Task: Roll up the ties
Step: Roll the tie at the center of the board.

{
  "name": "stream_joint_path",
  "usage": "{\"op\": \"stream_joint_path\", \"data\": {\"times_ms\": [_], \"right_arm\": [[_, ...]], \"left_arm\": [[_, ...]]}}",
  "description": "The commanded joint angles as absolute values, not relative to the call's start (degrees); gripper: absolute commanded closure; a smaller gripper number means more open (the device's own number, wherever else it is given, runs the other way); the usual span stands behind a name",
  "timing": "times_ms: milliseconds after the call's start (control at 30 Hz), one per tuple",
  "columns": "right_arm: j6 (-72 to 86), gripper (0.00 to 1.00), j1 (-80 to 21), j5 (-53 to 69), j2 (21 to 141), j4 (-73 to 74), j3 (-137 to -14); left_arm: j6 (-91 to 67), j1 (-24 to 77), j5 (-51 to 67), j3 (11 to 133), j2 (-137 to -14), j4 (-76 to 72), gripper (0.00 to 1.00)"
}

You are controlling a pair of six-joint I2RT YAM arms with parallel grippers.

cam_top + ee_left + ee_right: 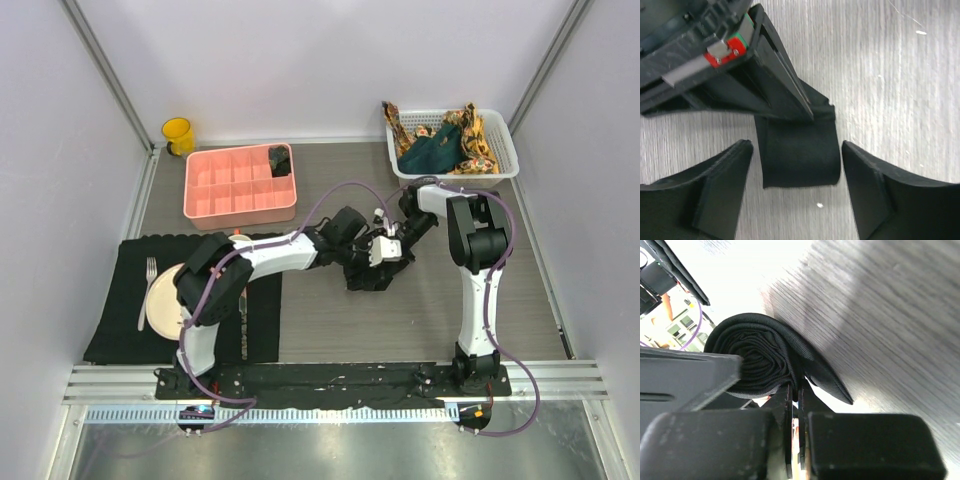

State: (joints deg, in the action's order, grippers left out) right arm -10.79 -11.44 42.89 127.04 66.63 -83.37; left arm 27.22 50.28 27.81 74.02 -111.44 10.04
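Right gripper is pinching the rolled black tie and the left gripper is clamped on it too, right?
No. The left gripper is open, its jaws standing apart on either side of the rolled black tie, as the left wrist view shows. The right gripper is pinching it.

Rolled black tie (760, 357): woven cloth, finely ribbed, matt. Bench (890, 75): grey wood-grain laminate, streaky, faint sheen. Left tool (796, 147) fingers (720, 195): black plastic, matt, slightly grainy. Compartment tray (240, 214): pink plastic, smooth. Basket (455, 172): white plastic lattice. Mug (178, 135): yellow, glossy. Mat (115, 320): black cloth, matt. Fork (147, 290): shiny metal.
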Motion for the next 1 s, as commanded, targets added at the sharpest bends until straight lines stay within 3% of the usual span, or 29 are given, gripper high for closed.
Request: {"op": "stream_joint_path", "data": {"times_ms": [0,167,233,300,400,467,600,667,967], "right_arm": [[-9.4,0.99,-12.6,30.6,130.7,56.2,-82.7],[-9.8,0.99,-12.6,30.0,130.5,56.5,-83.1],[-10.1,0.98,-12.5,30.8,130.3,57.6,-83.7],[-11.1,0.86,-12.0,33.7,128.4,58.9,-84.3],[-11.9,0.63,-9.6,36.5,123.5,59.8,-83.2],[-13.2,0.50,-7.5,38.0,121.2,60.6,-81.7],[-13.5,0.39,-4.9,42.8,117.9,59.3,-77.6],[-11.5,0.28,-4.9,45.4,118.0,56.3,-75.4],[-6.5,0.25,-7.3,53.8,124.4,44.8,-72.7]], "left_arm": [[28.2,50.6,28.6,77.3,-114.8,10.0,0.28],[33.0,50.7,26.9,74.9,-115.5,15.1,0.49],[34.5,50.7,26.3,73.7,-115.1,16.0,0.62],[34.1,50.7,25.8,72.9,-115.0,17.9,0.75],[33.0,50.6,25.4,71.7,-114.8,19.3,0.84],[32.6,50.6,25.2,71.1,-115.0,19.8,0.86],[32.3,50.6,25.2,71.2,-115.7,20.0,0.89],[32.1,50.5,25.4,71.7,-116.3,19.9,0.89],[31.5,50.3,25.5,73.1,-117.4,20.4,0.89]]}}
